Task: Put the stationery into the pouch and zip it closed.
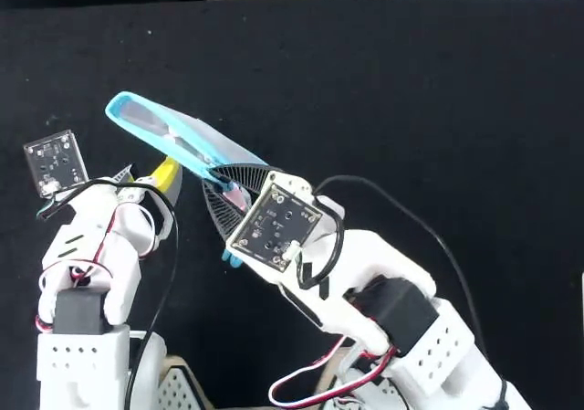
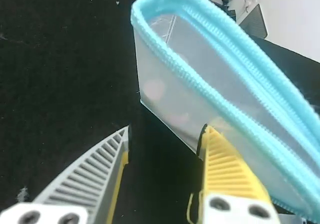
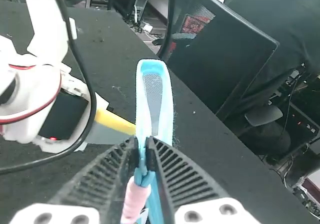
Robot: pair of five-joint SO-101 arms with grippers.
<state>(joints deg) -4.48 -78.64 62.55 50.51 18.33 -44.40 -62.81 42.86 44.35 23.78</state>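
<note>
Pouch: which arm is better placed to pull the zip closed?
Probably right: the right gripper is shut on the pouch at its zip edge, by the pink tab. The left gripper is open, at the pouch's clear side.

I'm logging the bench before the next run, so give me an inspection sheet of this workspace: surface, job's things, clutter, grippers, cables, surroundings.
Surface: black table.
Job's things: clear pouch with a blue zip edge, lifted and tilted, mouth open at the free end; pink piece at the gripped end, cannot tell what it is.
Clutter: nothing seen.
Grippers: right gripper shut on the pouch's zip edge; left gripper open, yellow finger beside the pouch's wall.
Cables: black cable loops over the right arm; red and white wires at its base.
Surroundings: dark furniture beyond the table.
</note>
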